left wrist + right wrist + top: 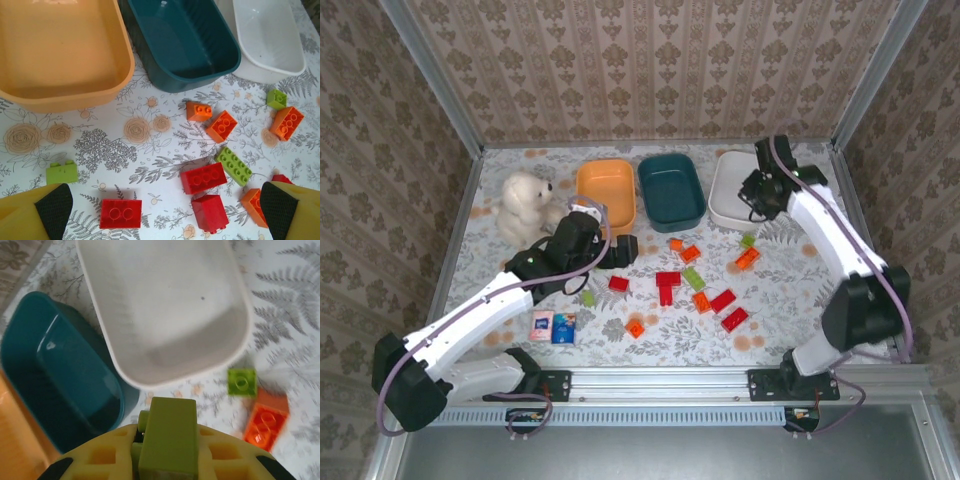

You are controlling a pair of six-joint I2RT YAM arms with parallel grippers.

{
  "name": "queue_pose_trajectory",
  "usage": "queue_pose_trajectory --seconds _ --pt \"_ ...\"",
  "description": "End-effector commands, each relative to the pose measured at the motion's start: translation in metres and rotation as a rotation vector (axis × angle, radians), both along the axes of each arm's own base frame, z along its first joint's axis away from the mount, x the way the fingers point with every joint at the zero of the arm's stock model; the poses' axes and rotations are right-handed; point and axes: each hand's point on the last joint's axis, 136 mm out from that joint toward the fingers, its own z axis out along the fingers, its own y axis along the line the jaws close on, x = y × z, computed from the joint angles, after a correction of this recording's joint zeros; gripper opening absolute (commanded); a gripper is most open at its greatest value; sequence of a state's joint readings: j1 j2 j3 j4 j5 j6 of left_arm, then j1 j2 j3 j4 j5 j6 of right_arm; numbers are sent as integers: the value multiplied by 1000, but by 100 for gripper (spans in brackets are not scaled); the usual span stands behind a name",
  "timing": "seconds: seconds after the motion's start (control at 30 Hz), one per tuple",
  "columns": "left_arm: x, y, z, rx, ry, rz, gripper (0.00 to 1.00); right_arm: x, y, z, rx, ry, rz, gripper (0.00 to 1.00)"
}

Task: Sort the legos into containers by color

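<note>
- The right gripper had its fingers clamped on a light green brick. It held the brick in the air just short of the white bowl's near rim, towards the end of that rim beside the teal bowl.
- The step in hand looked like dropping this brick into the white bowl, which had no brick in it.
- To do it well, the brick probably needed to travel on past the rim to above the bowl's middle before the fingers parted. A low release seemed wise, since a light brick could bounce off the sloped wall and out.
- A path straight across the near rim, not drifting sideways, would have kept the brick from falling into the teal bowl.
- In the right wrist view the brick's long axis ran from between the fingers straight towards the white bowl, its free end pointing at the near rim. Which way the studs faced could not be told for certain.
- A small green brick and an orange brick lay on the table just beside the same near rim. Coming down short of the bowl risked knocking them.
- The left gripper hung with fingers wide apart and nothing between them. It was well apart from the white bowl, beyond the teal bowl, above scattered red bricks.
</note>
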State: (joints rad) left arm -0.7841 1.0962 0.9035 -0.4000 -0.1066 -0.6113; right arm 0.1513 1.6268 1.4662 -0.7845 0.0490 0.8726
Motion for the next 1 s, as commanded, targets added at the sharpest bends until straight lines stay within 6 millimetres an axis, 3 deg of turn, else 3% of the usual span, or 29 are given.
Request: queue_pose_trajectory --seconds 0.0,0.1,0.23,0.4,0.57,0.67,0.77,0.9,0.97 --pt "6 3 15 -18 -4 46 100 38 1 -21 -63 45 101 17" --pt "4 5 13 -17 17 66 100 72 -4 -47 -63 98 112 17" --pt "-1 10 6 -9 56 86 99 99 -17 -80 -49 174 77 20" --pt "-9 14 -3 9 97 97 98 114 -24 -112 -25 255 52 24" --pt "-18 14 -18 23 143 100 94 120 -22 -128 -9 298 62 31" --pt "-22 17 -31 54 184 118 92 122 -22 -115 -14 278 72 51" --pt "-24 27 -48 102 238 171 91 125 -19 -81 -56 202 103 63" --pt "-26 25 -68 169 286 153 90 117 -8 -18 -120 69 159 67" --pt "-28 25 -83 244 320 117 89 103 8 10 -126 -18 197 67"
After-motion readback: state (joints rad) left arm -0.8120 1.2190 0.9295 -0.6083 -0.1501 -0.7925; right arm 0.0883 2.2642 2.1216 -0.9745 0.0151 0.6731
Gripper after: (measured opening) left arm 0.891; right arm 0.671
